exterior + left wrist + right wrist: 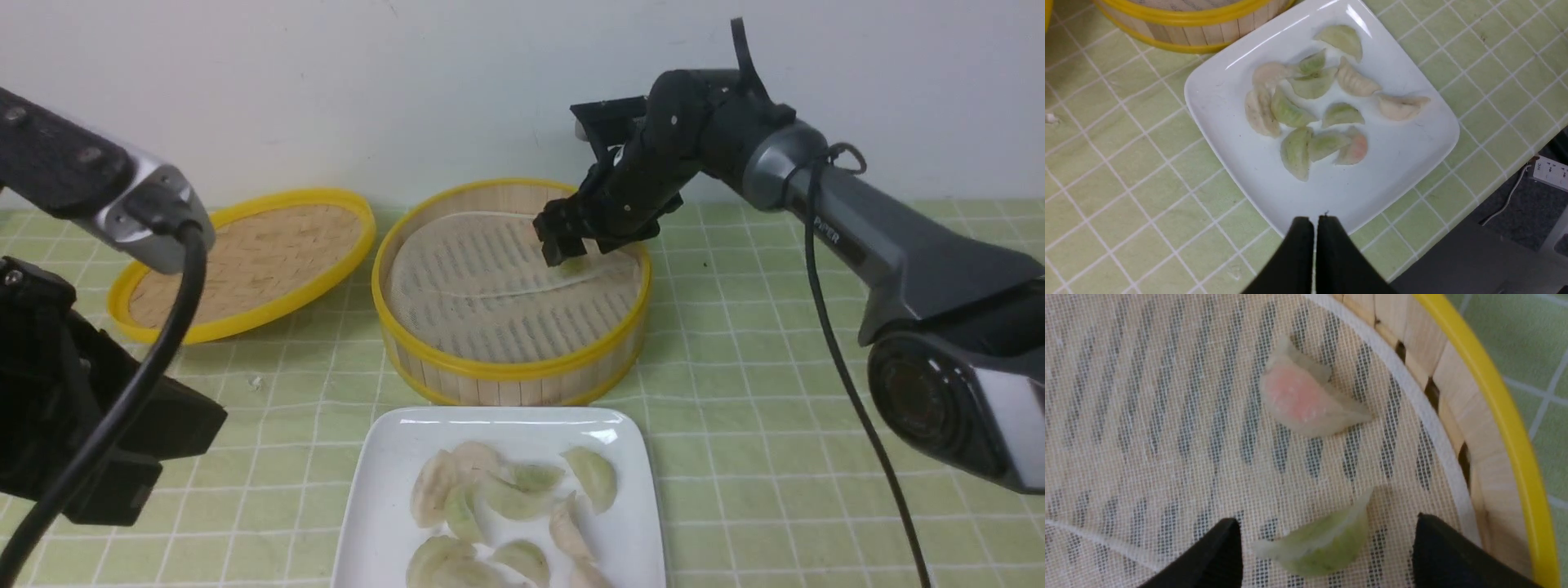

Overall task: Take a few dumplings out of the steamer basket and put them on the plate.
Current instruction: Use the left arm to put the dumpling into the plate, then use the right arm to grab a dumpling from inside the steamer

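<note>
Now we hang our right gripper inside the round bamboo steamer basket with yellow rims, black jaws spread wide. One small pale-green crescent dumpling lies between them, touching neither. Just beyond the fingertips a second translucent dumpling with a pinkish filling rests on the whitish mesh liner sheet, and the basket's slat wall stands close outside one jaw.

Our left gripper, jaws pressed together and empty, hangs with the glossy white square plate just ahead of its tips. On the plate sits a cluster of green and pinkish dumplings.

We judge the green dumpling light, soft and easily torn, its thin skin probably slick or tacky. We would take it across the plump middle, not by the thin crimped edge or the pointed ends, and close gently enough not to burst it. If the skin clings, the loose liner may lift with it.
</note>
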